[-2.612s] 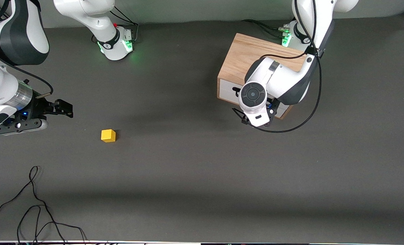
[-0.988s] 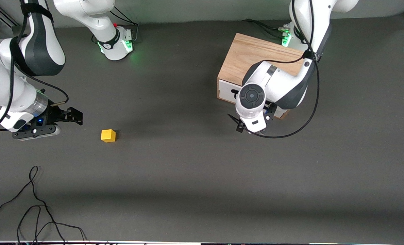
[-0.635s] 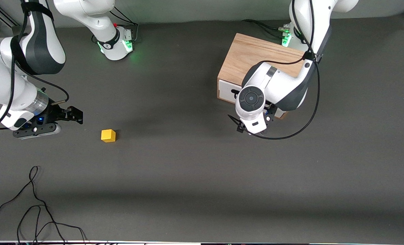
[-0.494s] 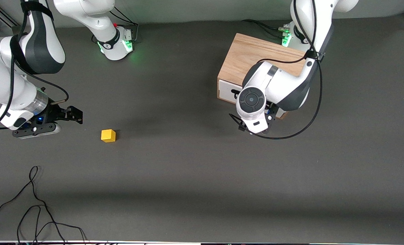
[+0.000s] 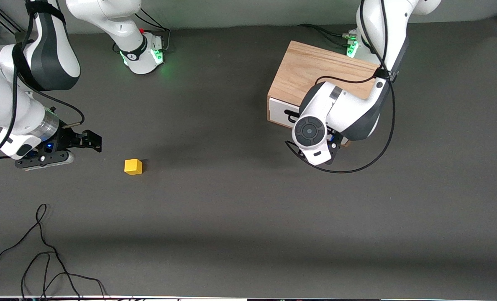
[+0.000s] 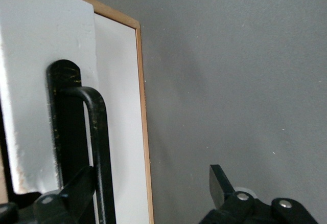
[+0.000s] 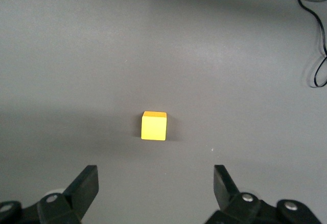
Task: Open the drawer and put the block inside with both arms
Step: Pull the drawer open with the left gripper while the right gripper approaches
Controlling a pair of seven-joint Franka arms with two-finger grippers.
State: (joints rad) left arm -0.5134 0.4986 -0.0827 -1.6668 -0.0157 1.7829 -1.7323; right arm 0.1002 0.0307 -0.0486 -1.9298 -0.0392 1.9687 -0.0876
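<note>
Small bright yellow cube (image 5: 133,166) on dark table, untouched | right gripper (image 7: 153,185) above it, fingers apart | left gripper (image 6: 150,191) fingers apart around white-fronted wooden drawer's (image 5: 280,110) black wire handle (image 6: 97,147)

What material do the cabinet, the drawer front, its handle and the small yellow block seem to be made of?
Cabinet: light wood with visible grain, apparently unpainted.
Drawer front: flat matte white, probably painted board; its edge looks slightly chipped.
Handle: thin black bent rod, likely coated metal wire, scuffed.
Block: uniform bright yellow cube with sharp edges; painted wood or plastic, cannot tell which.

Dark grey table (image 5: 248,217), perhaps felt-covered
</note>
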